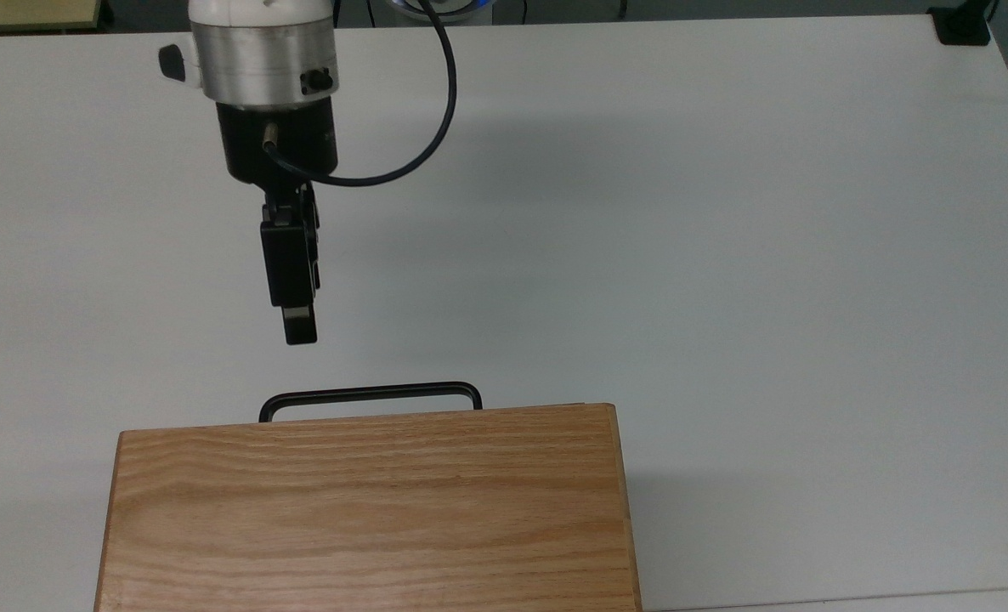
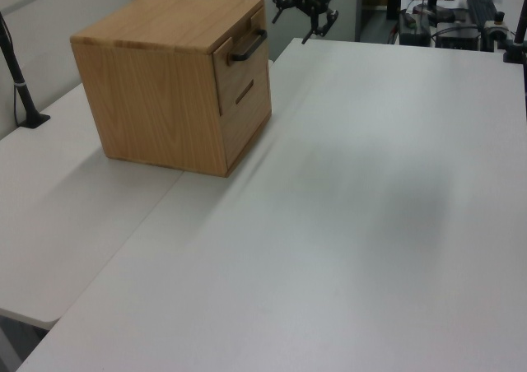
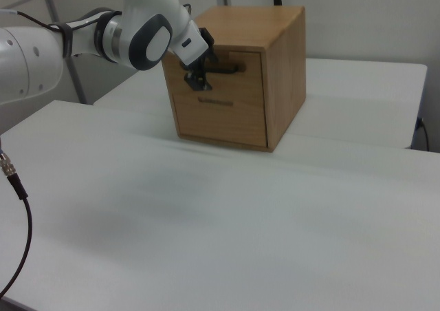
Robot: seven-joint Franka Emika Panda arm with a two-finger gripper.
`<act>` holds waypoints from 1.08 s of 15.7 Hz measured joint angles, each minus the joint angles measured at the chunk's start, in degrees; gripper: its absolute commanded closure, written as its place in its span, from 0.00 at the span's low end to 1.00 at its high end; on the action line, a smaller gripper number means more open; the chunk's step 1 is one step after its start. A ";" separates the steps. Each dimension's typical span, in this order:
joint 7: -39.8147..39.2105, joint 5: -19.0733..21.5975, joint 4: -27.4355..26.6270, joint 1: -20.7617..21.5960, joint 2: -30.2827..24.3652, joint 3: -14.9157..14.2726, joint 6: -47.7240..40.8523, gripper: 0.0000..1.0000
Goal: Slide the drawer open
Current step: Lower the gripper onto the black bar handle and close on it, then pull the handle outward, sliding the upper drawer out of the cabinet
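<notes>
Black, the gripper (image 1: 298, 327) is hanging above the white table (image 1: 725, 255) with its fingers spread apart, as the left view shows, pointing toward the drawer (image 3: 230, 63) and stopping short of its handle (image 1: 370, 394). Light oak with a slim black bar handle, the drawer is sitting shut at the top of the wooden cabinet (image 1: 368, 510) near the top view's bottom table edge.

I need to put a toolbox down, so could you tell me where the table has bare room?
The table is bare across the top view's right, beside the cabinet. The crowded strip lies between the gripper and the drawer handle.
</notes>
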 measured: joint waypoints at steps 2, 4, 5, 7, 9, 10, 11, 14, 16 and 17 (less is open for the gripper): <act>2.39 0.01 1.78 2.39 1.43 -2.18 0.14 0.18; 4.04 0.02 3.35 3.99 3.08 -3.29 1.21 0.22; 4.73 0.02 3.95 4.42 3.93 -3.51 2.24 0.23; 5.59 0.02 4.62 4.74 5.45 -3.64 4.13 0.29; 5.97 0.03 5.24 5.22 6.68 -3.70 4.60 0.42; 6.52 0.03 5.68 5.56 7.23 -3.71 4.62 0.52; 6.87 0.03 6.06 5.88 7.69 -3.75 4.63 0.61; 7.62 0.03 6.98 6.20 8.40 -3.80 4.96 0.75; 7.75 0.03 7.18 6.20 8.55 -3.80 5.01 0.77; 7.79 0.04 7.29 6.20 8.59 -3.80 5.23 0.80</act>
